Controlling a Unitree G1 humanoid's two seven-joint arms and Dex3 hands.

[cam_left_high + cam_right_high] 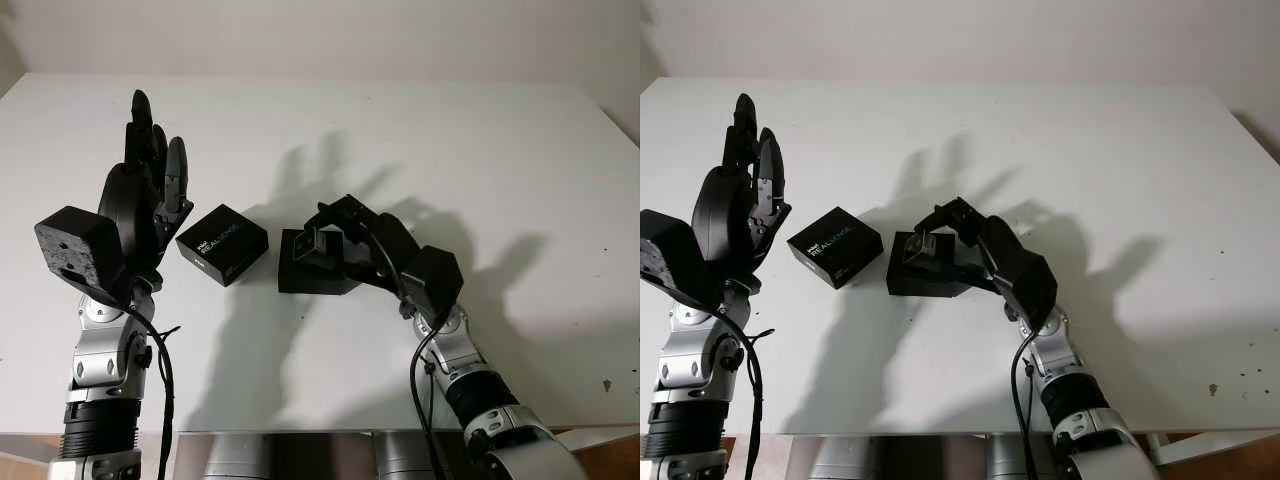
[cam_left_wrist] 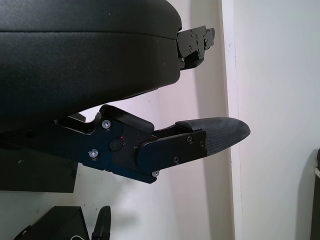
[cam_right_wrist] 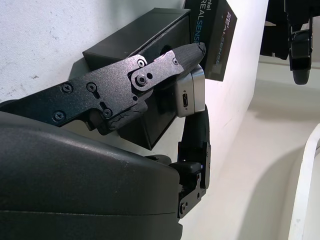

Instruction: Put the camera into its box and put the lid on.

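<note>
Pinching camera (image 1: 307,243), right hand (image 1: 345,235) poised over open box (image 1: 318,278) to seat it | lid (image 1: 222,243) waits at 9 o'clock | left hand (image 1: 148,190) raised open, keeping clear

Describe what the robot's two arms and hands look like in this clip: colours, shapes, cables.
Both hands are matte black: the left hand and right hand have rounded shells and three jointed fingers with textured pads and small screws. A boxy black wrist camera block sits behind each palm. The forearms are silver metal with black ribbed collars, and a loose black cable runs along each.
</note>
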